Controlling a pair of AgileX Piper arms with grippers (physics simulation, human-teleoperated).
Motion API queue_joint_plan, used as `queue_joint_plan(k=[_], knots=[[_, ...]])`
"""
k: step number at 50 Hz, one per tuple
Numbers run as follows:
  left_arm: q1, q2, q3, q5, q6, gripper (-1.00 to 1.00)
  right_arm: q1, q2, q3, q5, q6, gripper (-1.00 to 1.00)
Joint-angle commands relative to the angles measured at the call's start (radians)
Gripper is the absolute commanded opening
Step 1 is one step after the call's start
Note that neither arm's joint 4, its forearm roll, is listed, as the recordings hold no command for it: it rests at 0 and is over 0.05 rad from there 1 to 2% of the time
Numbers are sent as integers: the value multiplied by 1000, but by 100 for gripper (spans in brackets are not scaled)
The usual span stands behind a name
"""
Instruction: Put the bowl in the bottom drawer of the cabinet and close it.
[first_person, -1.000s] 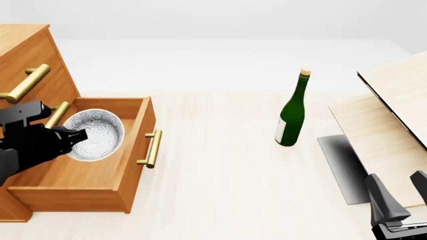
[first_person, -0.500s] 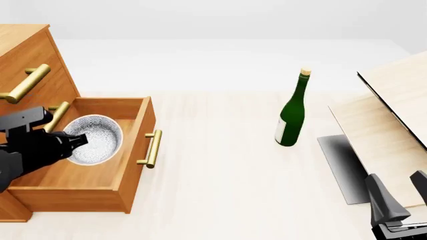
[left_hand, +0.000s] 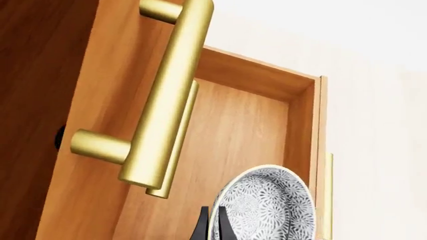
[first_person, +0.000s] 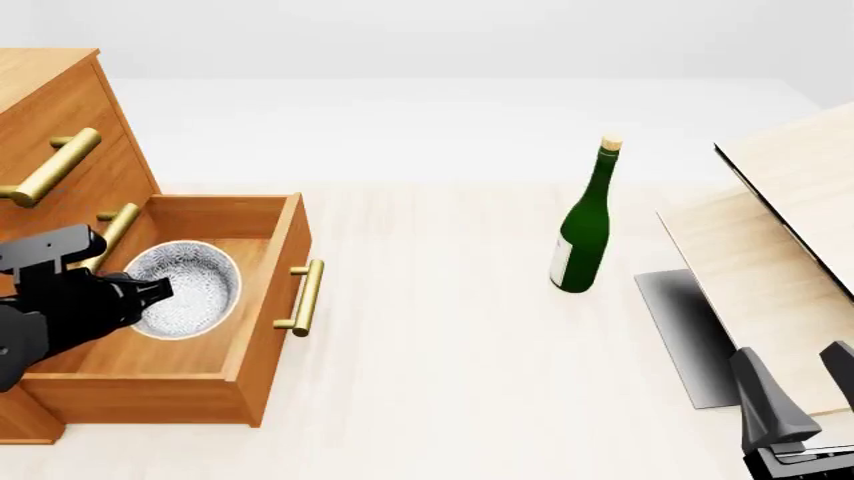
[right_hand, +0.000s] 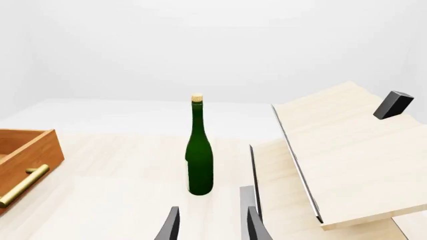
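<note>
Front view, left side: bottom drawer (first_person: 254, 330) of cabinet (first_person: 54, 110) pulled open, bowl (first_person: 184, 288) inside. Left gripper (first_person: 150, 288) clamped on bowl's near-left rim, fingers (left_hand: 222, 225) pinching it. Right gripper (right_hand: 210, 225) at lower right, jaws apart, holding nothing. Green bottle (first_person: 585, 225) upright mid-table.
</note>
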Motion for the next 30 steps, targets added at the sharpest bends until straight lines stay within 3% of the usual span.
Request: queue_joint_plan(k=[1,30], knots=[[16,2,4,-11,0,-100,0,-1,0,0,0,100],[38,56,10,-55,40,-100,0,0,0,-1,0,100]])
